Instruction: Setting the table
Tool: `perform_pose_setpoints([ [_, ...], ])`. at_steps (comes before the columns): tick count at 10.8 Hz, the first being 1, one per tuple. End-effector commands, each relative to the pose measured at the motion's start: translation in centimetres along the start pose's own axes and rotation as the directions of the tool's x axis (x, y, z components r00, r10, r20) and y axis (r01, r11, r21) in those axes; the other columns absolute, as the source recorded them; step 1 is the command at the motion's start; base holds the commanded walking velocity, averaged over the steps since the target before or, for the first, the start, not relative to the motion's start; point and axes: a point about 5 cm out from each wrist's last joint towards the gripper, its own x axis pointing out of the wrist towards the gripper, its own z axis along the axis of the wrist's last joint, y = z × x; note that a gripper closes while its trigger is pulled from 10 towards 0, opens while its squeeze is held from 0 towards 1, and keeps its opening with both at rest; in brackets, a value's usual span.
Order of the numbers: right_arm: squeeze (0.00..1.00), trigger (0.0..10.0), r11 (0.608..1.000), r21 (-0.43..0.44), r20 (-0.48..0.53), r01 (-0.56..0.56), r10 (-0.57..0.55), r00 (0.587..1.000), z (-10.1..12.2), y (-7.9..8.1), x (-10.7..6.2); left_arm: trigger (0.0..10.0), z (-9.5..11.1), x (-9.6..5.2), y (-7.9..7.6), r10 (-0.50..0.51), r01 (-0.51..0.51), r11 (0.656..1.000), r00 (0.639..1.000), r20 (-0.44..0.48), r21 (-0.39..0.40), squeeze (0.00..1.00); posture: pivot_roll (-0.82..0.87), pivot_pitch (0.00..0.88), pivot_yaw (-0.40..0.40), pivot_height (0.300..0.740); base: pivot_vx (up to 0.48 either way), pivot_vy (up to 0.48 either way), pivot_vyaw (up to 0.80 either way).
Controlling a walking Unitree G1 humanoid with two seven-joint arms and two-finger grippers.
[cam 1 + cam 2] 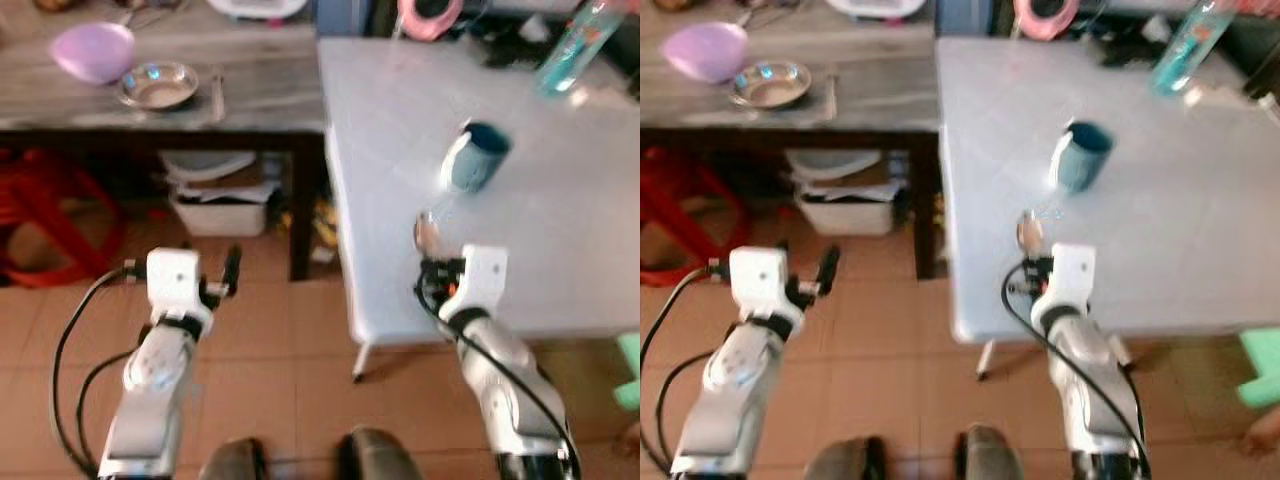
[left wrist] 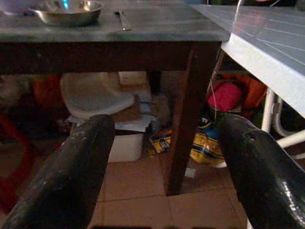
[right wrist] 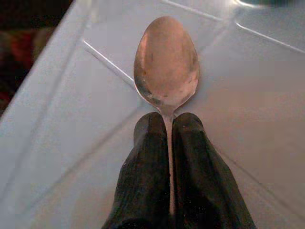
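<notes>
right gripper [image 3: 167, 125] jaws clamped on spoon [image 3: 166, 64] over white table [image 1: 560, 250], left gripper [image 2: 167, 157] jaws apart

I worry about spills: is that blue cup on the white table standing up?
Standing. The blue cup is upright, its mouth facing up. Contents: cannot tell.

No readable text — no labels, no numbers

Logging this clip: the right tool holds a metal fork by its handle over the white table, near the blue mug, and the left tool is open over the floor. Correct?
Not quite. The right tool is shut on a metal spoon, not a fork; the right wrist view shows its oval bowl. The rest stands: it is over the white table, near the blue mug, and the left tool is open over the floor.
</notes>
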Motion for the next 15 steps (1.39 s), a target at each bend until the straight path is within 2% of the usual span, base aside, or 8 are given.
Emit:
perform_pose_setpoints([
  [1, 0.00, 0.0, 1.000, -0.006, -0.093, -0.014, 0.013, 0.996, -2.3, 0.1, 0.0, 10.0, -0.5, -0.2, -0.4, -0.003, 0.003, 1.000, 1.000, -0.016, -0.007, 0.00, -0.03, 0.143, -0.005, 0.740, 0.240, 0.416, 0.00],
  [2, 0.00, 0.0, 0.998, -0.057, -0.018, -0.002, 0.001, 1.000, -1.3, -0.1, 0.2, 10.0, -0.8, -0.2, -0.5, 0.003, -0.003, 1.000, 1.000, -0.020, -0.008, 0.00, -0.03, 0.141, -0.004, 0.740, 0.240, 0.416, 0.00],
  [3, 0.00, 0.0, 0.998, -0.052, 0.029, 0.018, -0.016, 0.999, -0.6, -0.3, 0.2, 10.0, -0.8, -0.2, -0.5, 0.008, -0.009, 1.000, 1.000, -0.018, -0.008, 0.00, -0.03, 0.141, -0.004, 0.740, 0.244, 0.416, 0.00],
  [6, 0.00, 0.0, 0.992, -0.126, 0.198, 0.009, 0.017, 0.980, 2.2, 0.2, 0.3, 10.0, -0.8, 0.1, -0.4, 0.012, -0.012, 1.000, 1.000, 0.000, 0.012, 0.00, -0.04, 0.147, 0.001, 0.740, 0.299, 0.367, 0.00],
  [9, 0.00, 0.0, 0.990, -0.139, 0.233, 0.024, 0.010, 0.972, 3.2, -0.4, 0.6, 10.0, -0.6, 0.4, -0.5, 0.015, -0.015, 1.000, 1.000, 0.015, 0.006, 0.00, -0.05, 0.140, -0.001, 0.740, 0.462, 0.000, 0.00],
  [12, 0.00, 0.0, 0.989, -0.150, 0.241, -0.004, 0.041, 0.970, 3.3, 0.3, 1.0, 10.0, -0.3, 0.7, -0.3, 0.026, -0.027, 1.000, 0.999, 0.037, 0.010, 0.00, -0.04, 0.135, -0.006, 0.740, 0.480, 0.000, 0.00],
  [13, 0.00, 10.0, 0.987, -0.159, 0.241, -0.008, 0.047, 0.969, 3.3, 0.4, 1.0, 10.0, -0.2, 0.7, -0.6, 0.021, -0.021, 1.000, 0.999, 0.041, 0.014, 0.00, -0.04, 0.135, -0.007, 0.740, 0.458, 0.000, 0.00],
  [15, 0.00, 10.0, 0.988, -0.157, 0.241, 0.001, 0.038, 0.970, 3.3, 0.3, 1.1, 10.0, -0.3, 0.6, -1.0, 0.003, -0.003, 1.000, 0.999, 0.043, 0.014, 0.00, -0.05, 0.135, -0.007, 0.740, 0.439, 0.000, 0.00],
])
